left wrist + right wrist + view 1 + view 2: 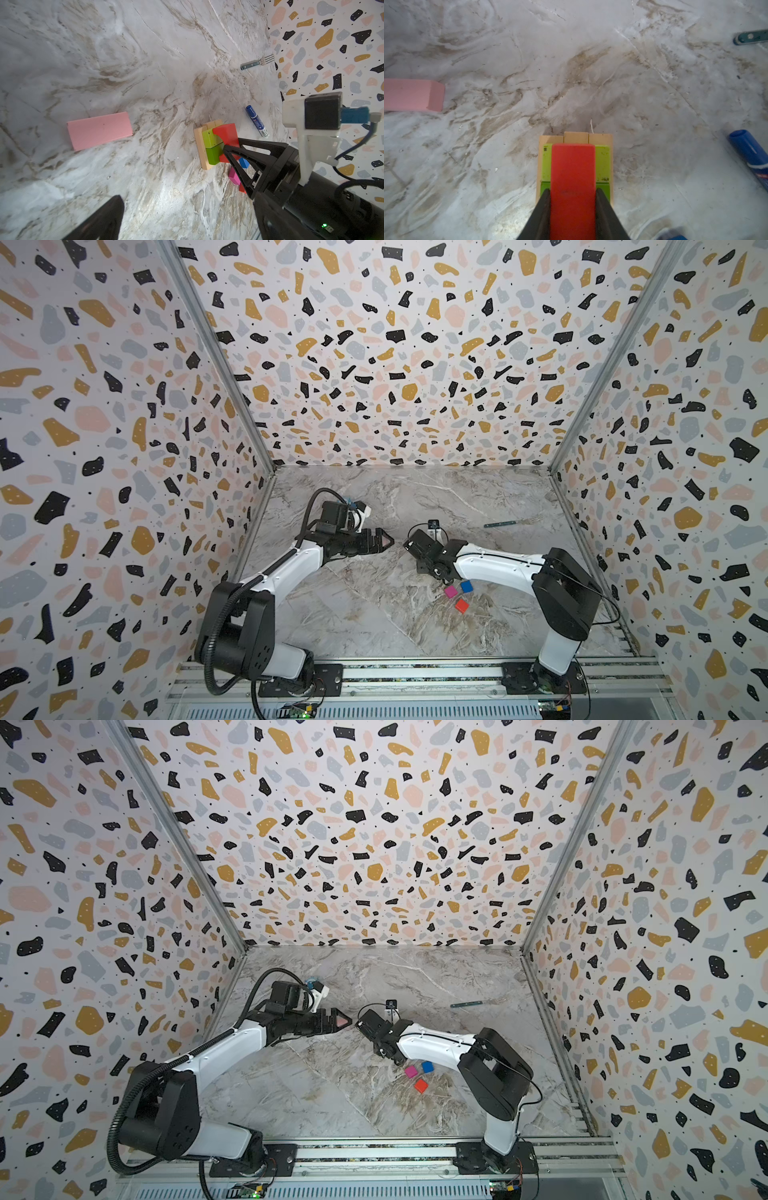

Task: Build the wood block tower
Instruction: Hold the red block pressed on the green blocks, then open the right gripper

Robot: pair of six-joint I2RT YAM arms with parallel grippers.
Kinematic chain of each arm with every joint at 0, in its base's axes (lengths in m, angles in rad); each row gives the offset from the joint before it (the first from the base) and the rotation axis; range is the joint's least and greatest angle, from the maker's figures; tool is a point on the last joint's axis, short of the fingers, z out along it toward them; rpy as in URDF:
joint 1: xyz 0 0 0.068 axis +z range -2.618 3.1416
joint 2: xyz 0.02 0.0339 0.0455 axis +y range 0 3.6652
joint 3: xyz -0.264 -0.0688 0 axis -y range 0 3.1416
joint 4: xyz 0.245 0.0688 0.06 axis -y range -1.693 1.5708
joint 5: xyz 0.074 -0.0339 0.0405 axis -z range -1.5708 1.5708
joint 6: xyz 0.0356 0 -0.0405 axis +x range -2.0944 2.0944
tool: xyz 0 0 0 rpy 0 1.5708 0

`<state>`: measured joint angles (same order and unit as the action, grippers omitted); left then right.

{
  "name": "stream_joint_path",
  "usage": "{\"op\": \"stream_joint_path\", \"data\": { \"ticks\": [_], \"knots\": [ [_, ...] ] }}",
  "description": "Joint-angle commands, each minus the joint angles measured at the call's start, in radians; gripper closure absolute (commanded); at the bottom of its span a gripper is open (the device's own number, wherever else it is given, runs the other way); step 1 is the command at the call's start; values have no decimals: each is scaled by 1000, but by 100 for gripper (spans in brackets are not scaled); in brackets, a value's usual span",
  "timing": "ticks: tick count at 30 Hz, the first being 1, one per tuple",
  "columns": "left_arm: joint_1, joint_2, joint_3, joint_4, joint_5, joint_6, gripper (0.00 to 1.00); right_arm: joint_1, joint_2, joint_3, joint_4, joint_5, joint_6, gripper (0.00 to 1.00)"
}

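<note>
The red block [573, 166] is gripped by the right pincer [573, 190] within the green blocks' [602, 162] edges; the left pincer [340, 1020] is spread wide over the pink block [99, 129].

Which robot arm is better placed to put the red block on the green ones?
Right: its end effector grips the red wooden block directly over the lime-green wooden blocks.

On the table [365, 626], three oblongs [575, 137] lay side by side as a base, with two shorter blocks [209, 139] end to end on top. The arched block [572, 170] sat lengthwise over those, between the fingers of the right gripper [573, 190]. The flat oblong [99, 130] lay well to the left, beneath the left gripper [345, 1020]. Three cubes [461, 605] clustered just in front of the stack [199, 145]. The marker pen [257, 121] lay between stack and fork [500, 524], which rested near the right wall [623, 531].
</note>
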<state>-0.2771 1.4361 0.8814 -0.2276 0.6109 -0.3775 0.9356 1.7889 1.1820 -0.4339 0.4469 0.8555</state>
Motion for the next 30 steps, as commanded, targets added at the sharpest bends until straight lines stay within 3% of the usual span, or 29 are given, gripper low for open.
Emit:
{"op": "stream_joint_path", "data": {
  "ticks": [1, 21, 30],
  "knots": [
    [-5, -12, 7, 3, -1, 17, 2, 6, -15, 16, -34, 26, 16, 82],
    [-4, -13, 5, 2, -3, 17, 2, 8, -8, 17, -33, 28, 11, 67],
    [-5, -13, 5, 2, -3, 17, 2, 10, -11, 16, -33, 30, 11, 50]
  ]
}}
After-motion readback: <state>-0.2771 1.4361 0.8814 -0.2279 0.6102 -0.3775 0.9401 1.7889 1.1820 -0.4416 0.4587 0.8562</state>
